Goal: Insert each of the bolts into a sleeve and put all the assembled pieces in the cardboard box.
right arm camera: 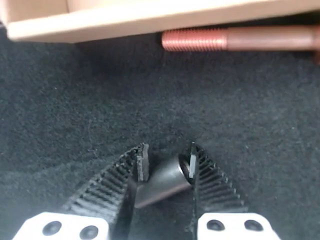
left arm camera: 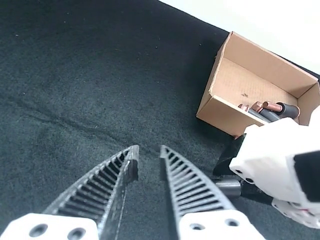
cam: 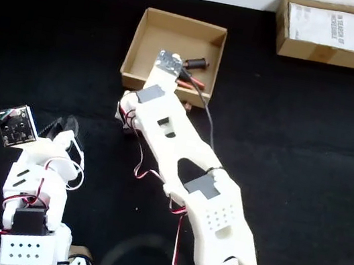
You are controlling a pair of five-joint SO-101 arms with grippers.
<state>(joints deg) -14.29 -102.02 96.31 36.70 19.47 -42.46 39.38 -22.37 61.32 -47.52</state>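
A dark grey sleeve (right arm camera: pixel 162 182) sits tilted between the fingertips of the right pincer (right arm camera: pixel 167 161), which is still partly open around it just above the black cloth (right arm camera: pixel 75 100). Straight ahead of that pincer, a short way off, a copper-coloured bolt (right arm camera: pixel 235 39) lies on the cloth, its threaded end pointing across the pincer's front. The bolt lies along the outside of the near wall of the cardboard box (right arm camera: pixel 150 17), just beside it. In the high view the right arm (cam: pixel 180 153) stretches across the table, with its pincer end at that near wall. Beyond the pincer, inside the box, assembled pieces (cam: pixel 195 63) lie against the wall on the pincer's side, dark sleeves with copper ends showing.

The left pincer (left arm camera: pixel 149 160) hangs over bare cloth, well apart from the box and to the side of the right arm. Its fingers stand slightly apart with nothing between them. Far beyond the right pincer, at the table's back edge, a second box (cam: pixel 326 54) holds a printed paper (cam: pixel 327 27).
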